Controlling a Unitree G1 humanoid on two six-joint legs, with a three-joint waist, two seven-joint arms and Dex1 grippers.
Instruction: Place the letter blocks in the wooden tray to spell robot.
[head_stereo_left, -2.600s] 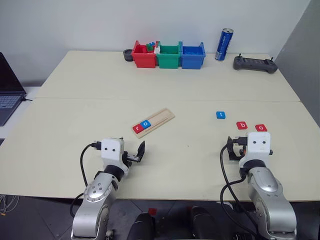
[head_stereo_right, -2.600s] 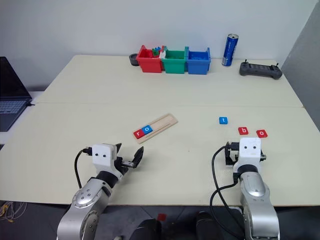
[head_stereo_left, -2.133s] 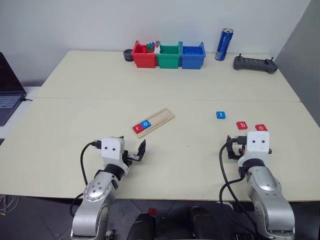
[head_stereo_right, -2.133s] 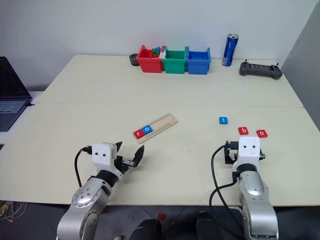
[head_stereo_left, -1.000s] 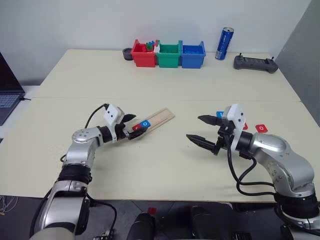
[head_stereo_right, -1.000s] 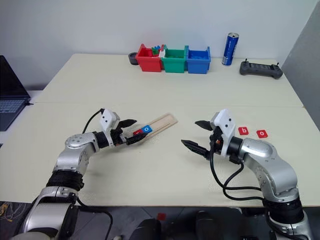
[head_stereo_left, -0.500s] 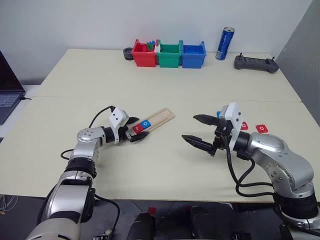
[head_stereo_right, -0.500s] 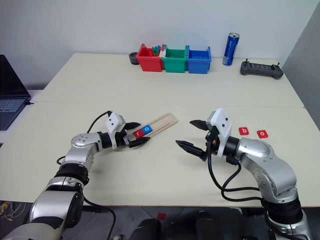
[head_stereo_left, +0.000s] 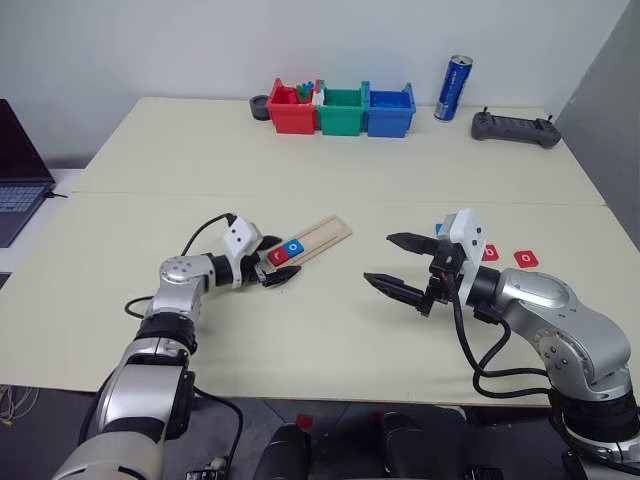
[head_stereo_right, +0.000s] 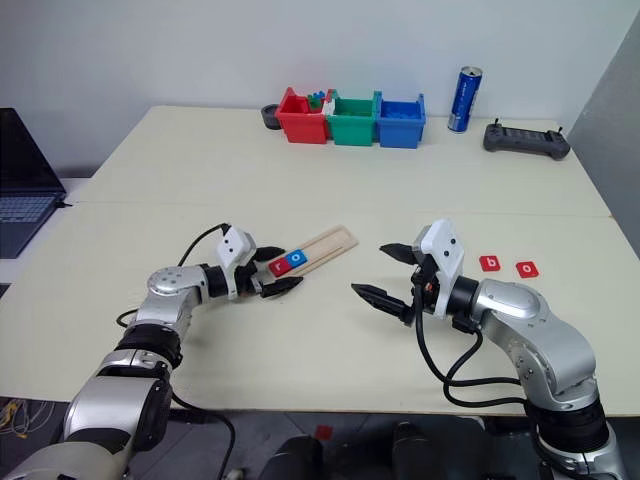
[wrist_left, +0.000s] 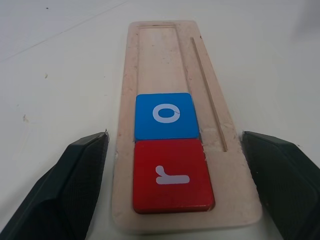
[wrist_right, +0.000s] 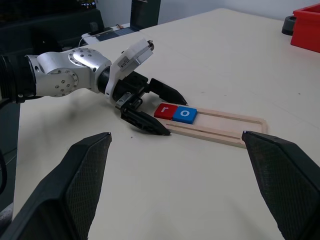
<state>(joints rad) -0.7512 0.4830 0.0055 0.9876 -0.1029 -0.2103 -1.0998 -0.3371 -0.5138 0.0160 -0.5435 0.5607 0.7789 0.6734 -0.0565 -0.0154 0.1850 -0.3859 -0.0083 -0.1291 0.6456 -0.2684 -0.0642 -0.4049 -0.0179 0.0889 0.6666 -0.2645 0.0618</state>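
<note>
Lab, pale table (head_stereo_left: 330, 160), laptop (head_stereo_left: 20, 170), remote controller (head_stereo_left: 513, 127)

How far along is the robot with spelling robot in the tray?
Two of five are done: the red r and blue o sit side by side at one end of the wooden tray. The left claw straddles that end, open; the right claw is open and empty. The red b and red o wait on the table.

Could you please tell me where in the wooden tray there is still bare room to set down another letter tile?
The pale wooden tray's groove is bare from beyond the blue "o" tile to its far end. The near end is crowded: the red "r" tile sits there, and the open left gripper's black fingers flank it.
</note>
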